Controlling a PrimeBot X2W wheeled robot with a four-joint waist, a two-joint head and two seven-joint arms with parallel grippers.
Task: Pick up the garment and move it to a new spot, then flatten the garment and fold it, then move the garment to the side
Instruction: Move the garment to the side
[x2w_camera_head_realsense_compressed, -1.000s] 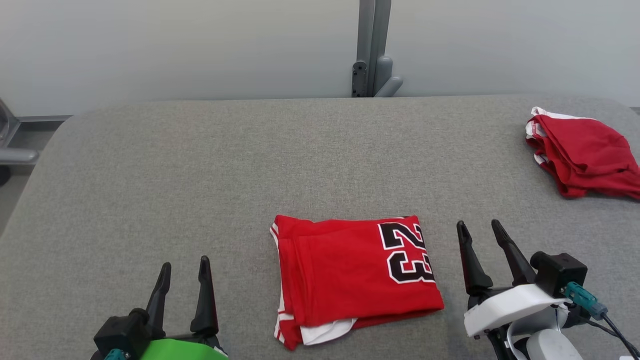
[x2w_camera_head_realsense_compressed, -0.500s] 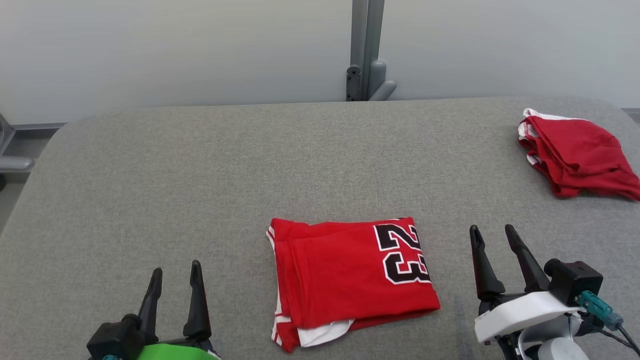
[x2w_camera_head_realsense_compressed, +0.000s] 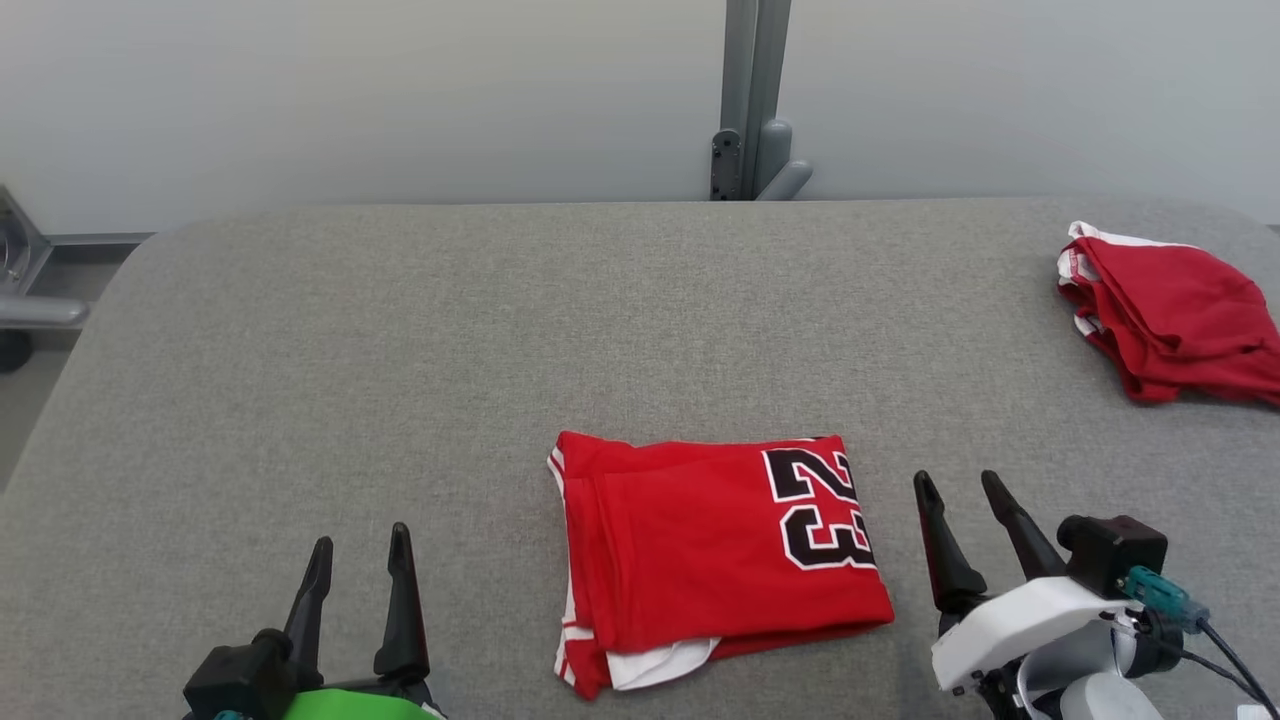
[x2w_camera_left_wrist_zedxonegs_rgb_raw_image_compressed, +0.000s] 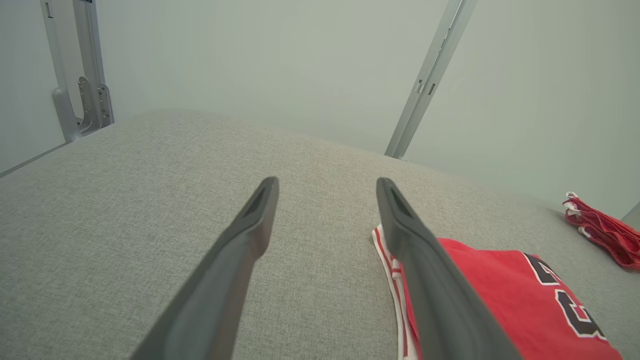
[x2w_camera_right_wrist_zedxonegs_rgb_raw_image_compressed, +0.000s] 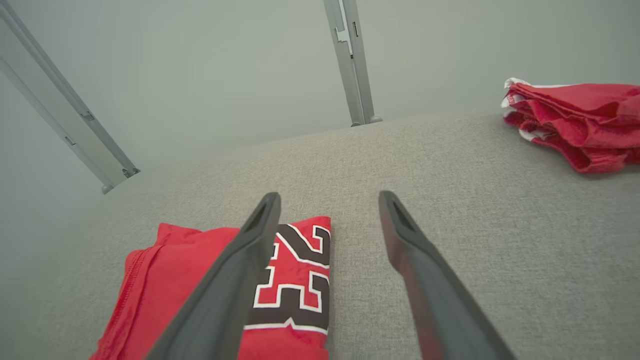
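at the lower left of the head view the left tool (x2w_camera_head_realsense_compressed: 361, 535) hovers over the grey tabletop (x2w_camera_head_realsense_compressed: 400, 340), its two dark fingers spread apart and holding nothing. well to its right lies the garment (x2w_camera_head_realsense_compressed: 690, 560), near the front edge of the tabletop, between the two tools and touching neither. it is a red jersey folded into a compact rectangle several layers thick. red-and-white striped trim runs down its left edge, and a slip of white fabric peeks out under the lower left corner. its top face is fairly smooth, with a seam line running parallel to the left edge. a black number 23 outlined in white sits at its upper right, turned sideways. beyond it, behind the tabletop, a grey post (x2w_camera_head_realsense_compressed: 755, 100) stands against the pale wall. just right of the garment the right tool (x2w_camera_head_realsense_compressed: 955, 478) is likewise spread wide and empty, fingers pointing away from the robot. at the far right of the tabletop, well apart from the rest, a rumpled red cloth (x2w_camera_head_realsense_compressed: 1170, 310) with white trim lies in a looser heap.
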